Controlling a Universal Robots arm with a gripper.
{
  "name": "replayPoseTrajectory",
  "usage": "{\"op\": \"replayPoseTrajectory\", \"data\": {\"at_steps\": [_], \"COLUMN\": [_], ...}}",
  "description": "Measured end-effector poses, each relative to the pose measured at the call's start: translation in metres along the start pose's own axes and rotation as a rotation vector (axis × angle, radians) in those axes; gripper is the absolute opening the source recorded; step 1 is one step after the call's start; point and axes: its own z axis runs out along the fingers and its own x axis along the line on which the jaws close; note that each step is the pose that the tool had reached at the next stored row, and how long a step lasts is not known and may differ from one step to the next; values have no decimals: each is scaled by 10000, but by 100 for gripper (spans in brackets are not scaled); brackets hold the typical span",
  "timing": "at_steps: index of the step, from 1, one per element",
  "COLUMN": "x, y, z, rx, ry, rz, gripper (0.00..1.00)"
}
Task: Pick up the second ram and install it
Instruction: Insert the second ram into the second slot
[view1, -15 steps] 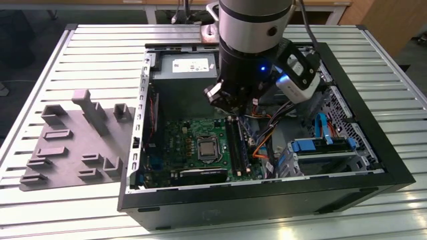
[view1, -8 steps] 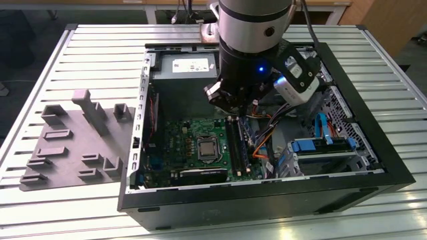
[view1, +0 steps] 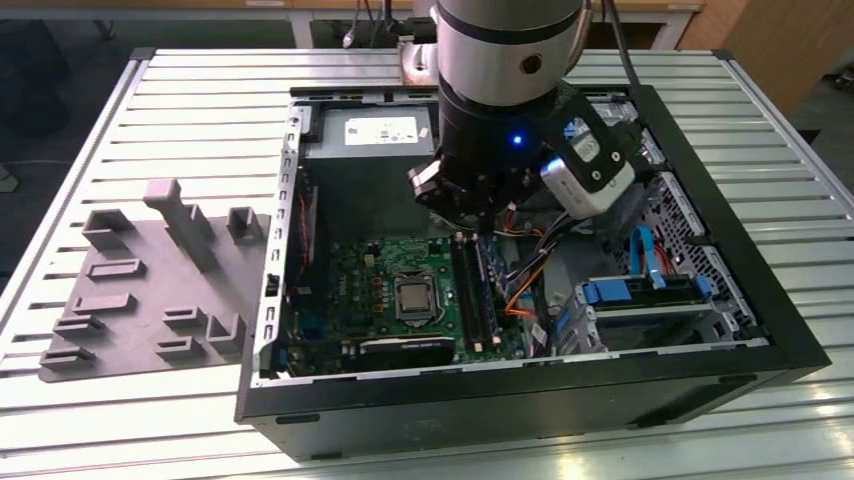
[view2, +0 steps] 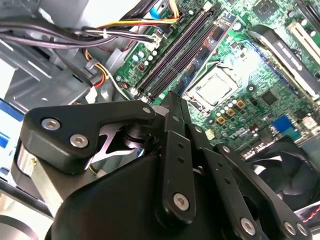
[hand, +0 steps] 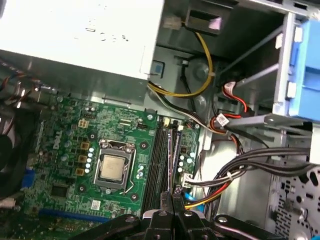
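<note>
Gripping the second ram (hand: 176, 155) between black fingers (view2: 174, 145) drawn together to little more than the board's thickness. Seen edge-on in the first wrist view, running straight away from the fingertips; seen more on its face in the second wrist view (view2: 210, 47), dark blue with dark chips in a row. Held lengthwise along the black slot rails (view2: 170, 55) of the green motherboard (hand: 65, 150), directly over or in that bank. Cannot tell seated from hovering. Just beside the rails, the square processor socket (hand: 112, 167) with its metal frame, and past it a black fan (view2: 285, 170) at the board's edge. On the rails' other side, bundles of black, yellow, orange and red cables (hand: 227, 122) trailing toward the drive bay. Farther off, a pale power supply box (hand: 85, 30) against the case wall, and blue drive caddies (view1: 641, 290) stacked in a metal cage. In the exterior view, reaching down from above into the open black computer case (view1: 534, 400), the silver and black arm (view1: 507, 70) with a blue light lit on its wrist. Under the case, itself laid on its side with the open face upward, a slatted metal worktop (view1: 200, 80). Well apart toward the exterior view's left, lying flat on the worktop, a grey plastic tray (view1: 147, 300) with upright blocks.
</note>
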Motion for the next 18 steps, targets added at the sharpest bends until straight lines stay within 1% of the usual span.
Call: {"op": "replayPoseTrajectory", "data": {"at_steps": [9,13,18], "x": [1,1,1], "y": [0,-1,-1], "z": [6,9,9], "rx": [122,165,174], "ry": [-77,-104,-109], "rz": [1056,1428,1498], "gripper": [11,11,11]}}
